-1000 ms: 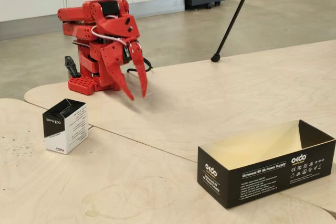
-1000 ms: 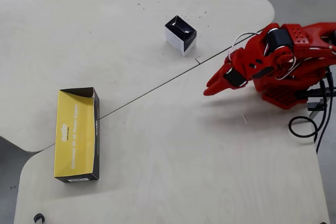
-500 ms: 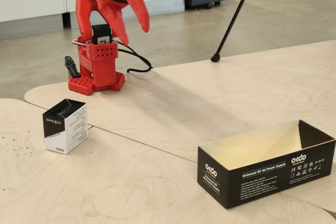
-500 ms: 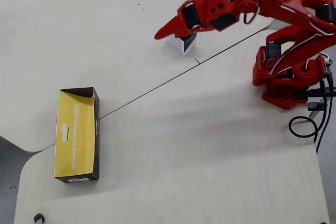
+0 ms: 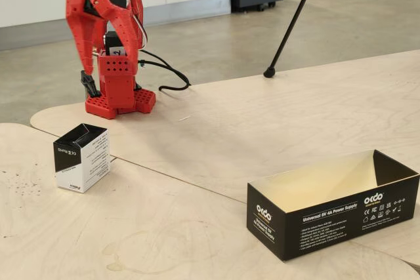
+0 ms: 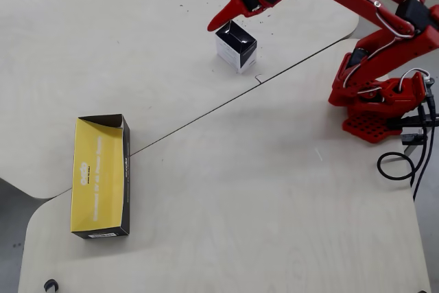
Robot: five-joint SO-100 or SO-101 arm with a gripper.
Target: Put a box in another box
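In the overhead view, one long black box [image 6: 100,176] lay open at the left of the worktop [image 6: 226,190]. One small white carton [image 6: 236,45] stood well apart to its right. One red hand [image 6: 218,23] hung just beside the carton, empty; its opening could not be determined.

Table [image 6: 226,190] middle: bare; my gripper [image 6: 214,27] passes freely.
Obstacles: white carton [image 6: 236,45], black box [image 6: 100,175] near left edge.
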